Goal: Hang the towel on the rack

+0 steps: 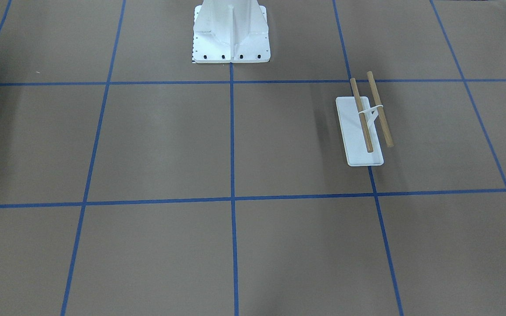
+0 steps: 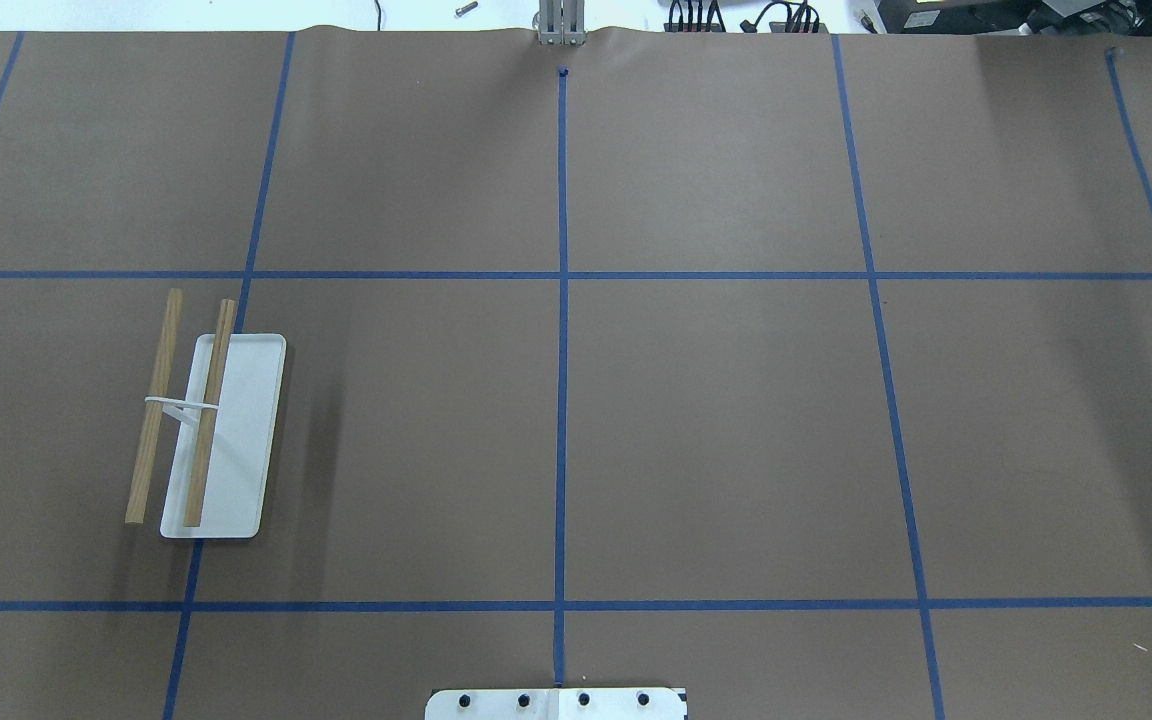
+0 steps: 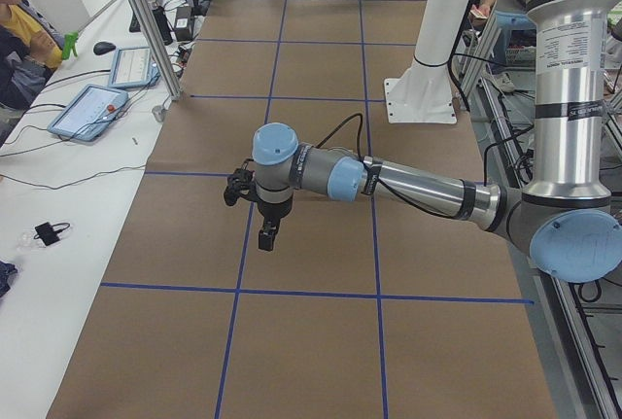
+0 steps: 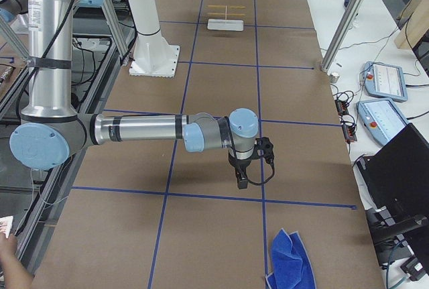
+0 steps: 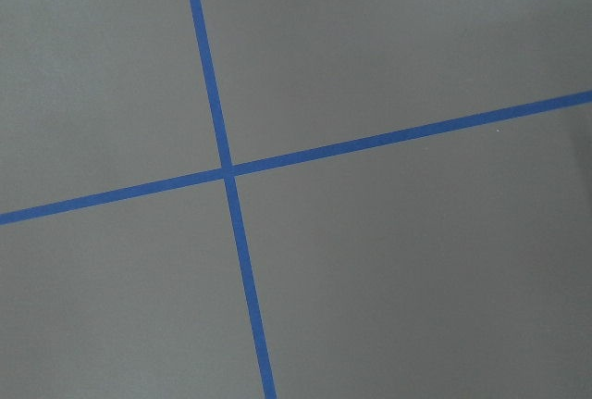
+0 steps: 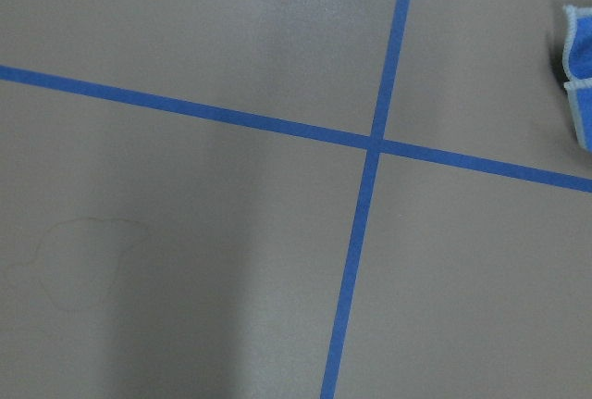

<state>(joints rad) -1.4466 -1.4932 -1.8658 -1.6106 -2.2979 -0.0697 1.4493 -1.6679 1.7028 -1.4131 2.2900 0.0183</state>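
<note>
The rack (image 1: 364, 130) stands on the brown table with a white base and two bare wooden dowels. It also shows in the overhead view (image 2: 211, 430) at the left and far off in the exterior right view (image 4: 226, 17). The towel (image 4: 291, 263) lies crumpled, blue side up, at the table's near end on my right. Its edge shows at the right of the right wrist view (image 6: 579, 75). My right gripper (image 4: 241, 182) hangs pointing down above the table, short of the towel. My left gripper (image 3: 266, 240) hangs pointing down at the other end. Whether either is open or shut I cannot tell.
The large white bolted pedestal (image 1: 231, 37) stands at the table's robot side, also in the overhead view (image 2: 556, 703). Blue tape lines cross the table. Side benches hold tablets (image 3: 92, 108), cables and a laptop (image 4: 402, 161). A person (image 3: 19, 25) sits by the bench.
</note>
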